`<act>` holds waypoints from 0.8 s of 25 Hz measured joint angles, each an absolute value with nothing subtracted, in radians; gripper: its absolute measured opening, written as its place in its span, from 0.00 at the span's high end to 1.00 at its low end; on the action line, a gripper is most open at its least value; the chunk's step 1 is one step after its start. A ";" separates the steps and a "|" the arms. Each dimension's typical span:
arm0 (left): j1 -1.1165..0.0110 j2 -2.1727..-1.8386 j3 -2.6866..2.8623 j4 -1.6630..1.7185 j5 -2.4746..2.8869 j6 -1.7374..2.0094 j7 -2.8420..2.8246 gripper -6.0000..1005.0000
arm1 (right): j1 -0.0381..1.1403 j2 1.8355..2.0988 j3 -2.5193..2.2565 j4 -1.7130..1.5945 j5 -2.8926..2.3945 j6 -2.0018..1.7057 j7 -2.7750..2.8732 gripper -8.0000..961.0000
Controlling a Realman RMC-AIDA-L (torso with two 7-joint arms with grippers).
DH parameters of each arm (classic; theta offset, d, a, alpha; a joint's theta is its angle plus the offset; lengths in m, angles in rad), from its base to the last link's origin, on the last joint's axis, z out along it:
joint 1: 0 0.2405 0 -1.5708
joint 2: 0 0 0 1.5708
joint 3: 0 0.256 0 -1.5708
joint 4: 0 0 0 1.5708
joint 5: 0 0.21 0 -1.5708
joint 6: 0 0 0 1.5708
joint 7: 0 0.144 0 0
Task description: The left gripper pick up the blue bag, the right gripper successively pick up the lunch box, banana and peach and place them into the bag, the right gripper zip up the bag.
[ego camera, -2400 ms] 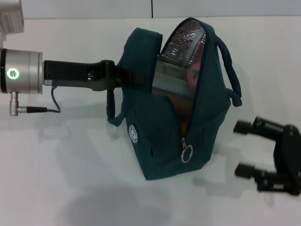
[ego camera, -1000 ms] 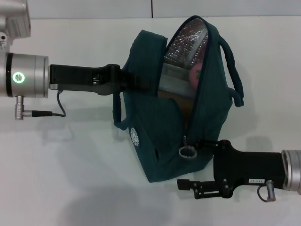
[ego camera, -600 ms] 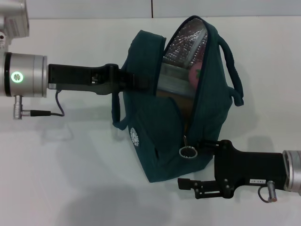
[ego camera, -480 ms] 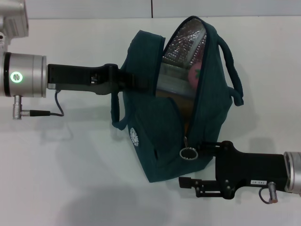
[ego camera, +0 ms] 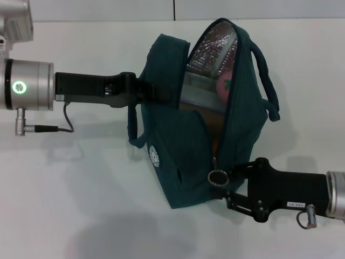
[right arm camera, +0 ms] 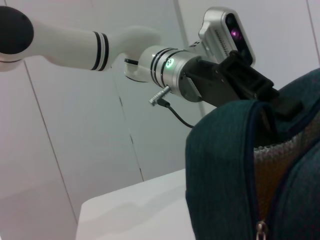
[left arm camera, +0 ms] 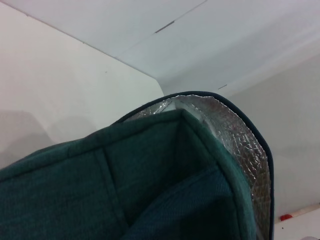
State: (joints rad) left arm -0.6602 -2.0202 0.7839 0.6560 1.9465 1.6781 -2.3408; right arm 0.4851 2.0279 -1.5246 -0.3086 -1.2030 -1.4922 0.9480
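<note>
Blue bag (ego camera: 183,162) stood upright mid-desk (ego camera: 81,205), mouth gaping, foil lining showing. Peach (ego camera: 225,86) sat inside near the top, above the lunch box (ego camera: 197,83); an orange sliver below it, possibly the banana. Held up at the mouth's left edge by the left end effector (ego camera: 161,94), clamped on the fabric. Right end effector (ego camera: 223,186) at the ring-pull zipper (ego camera: 217,176) low on the front, fingers partly closed; grip on the ring unclear.

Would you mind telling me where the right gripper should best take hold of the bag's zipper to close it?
By the ring pull low on the blue bag, approached from the robot's right, where the right gripper already sits. The ring stands off the fabric at the open zip's lower end, so pulling upward along the track should close it.
</note>
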 joint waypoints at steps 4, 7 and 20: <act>-0.661 -2.020 0.784 0.657 1.946 1.678 -2.341 0.97 | 0.485 2.028 -1.525 -0.308 -1.200 -1.484 0.948 0.68; -0.661 -2.020 0.784 0.657 1.946 1.678 -2.341 0.97 | 0.485 2.028 -1.525 -0.308 -1.199 -1.482 0.948 0.80; -0.657 -2.021 0.784 0.658 1.946 1.680 -2.339 0.97 | 0.439 2.019 -1.520 -0.314 -1.143 -1.501 0.941 0.98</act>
State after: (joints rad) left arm -0.6571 -2.0214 0.7838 0.6575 1.9464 1.6797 -2.3394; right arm 0.4395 2.0186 -1.5203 -0.3142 -1.1426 -1.5011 0.9407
